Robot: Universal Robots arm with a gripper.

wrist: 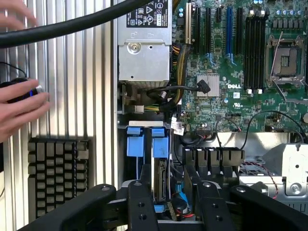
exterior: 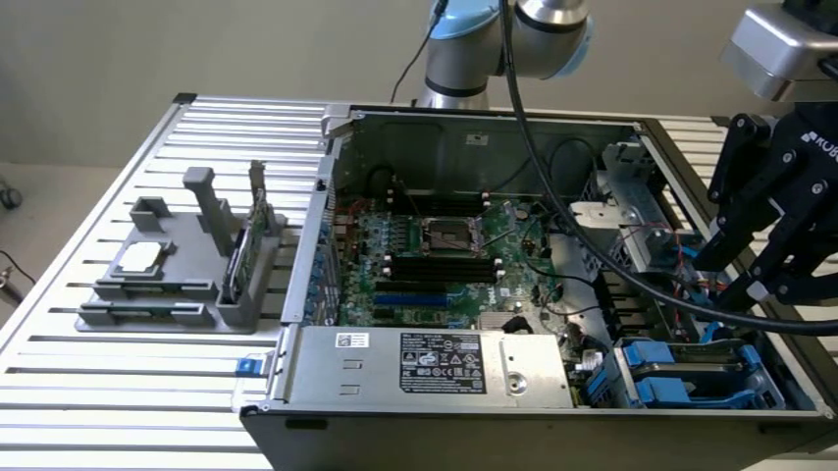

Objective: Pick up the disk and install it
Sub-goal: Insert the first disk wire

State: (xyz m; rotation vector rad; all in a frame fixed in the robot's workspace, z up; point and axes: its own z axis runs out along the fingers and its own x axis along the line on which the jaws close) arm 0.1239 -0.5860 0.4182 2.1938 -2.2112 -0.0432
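The disk [wrist: 161,179] stands on edge in the drive bay at the corner of the open computer case [exterior: 308,245], its metal side showing under a blue carrier tab [wrist: 160,144]. A second blue tab [wrist: 135,143] sits beside it. In the exterior view the blue carriers [exterior: 658,378] lie in the bay at the case's near right corner. My gripper [exterior: 749,280] hangs above that bay at the exterior view's right, open, with nothing between its fingers. In the wrist view its black fingers [wrist: 139,204] frame the disk from above without touching it.
A thick black cable [exterior: 576,235] drapes from the arm across the motherboard [exterior: 439,250]. The grey power supply [exterior: 433,363] lies along the case's front. A grey tray [exterior: 171,280] with a small chip stands at the exterior view's left. A person's hand [wrist: 19,108] rests by a keyboard [wrist: 57,175].
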